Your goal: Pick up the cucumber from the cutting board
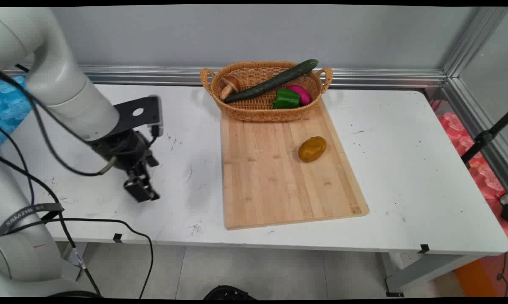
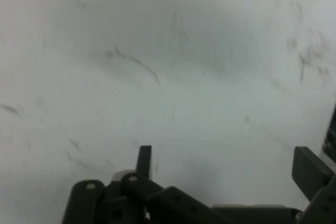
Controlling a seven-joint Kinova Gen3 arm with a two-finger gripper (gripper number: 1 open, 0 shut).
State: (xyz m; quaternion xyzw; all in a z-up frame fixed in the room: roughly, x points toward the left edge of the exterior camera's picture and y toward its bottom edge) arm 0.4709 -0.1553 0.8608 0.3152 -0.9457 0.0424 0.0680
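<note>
Over the left part of the white table (image 1: 406, 169) the end effector (image 1: 142, 192) hangs low above bare, scuffed surface, pointing down; in the hand view its two fingers (image 2: 144, 161) stand wide apart with only the marked tabletop between them, so it has hold of nothing. It is near nothing but the table itself, and well apart from the wooden cutting board (image 1: 275, 185) that lies to its right in the middle. On that board, toward its far right side, sits a brownish-yellow potato (image 1: 312, 149), alone and untouched. At the board's far end rests a wicker basket (image 1: 260, 112) with handles, holding a mushroom (image 1: 229, 86) at its left, a long cucumber (image 1: 275, 80) laid slantwise with its tip over the rim, a green pepper (image 1: 286, 99) and a magenta vegetable (image 1: 301, 93) just beside it. Behind runs a grey wall with an aluminium rail; black cables hang from the arm at left.
</note>
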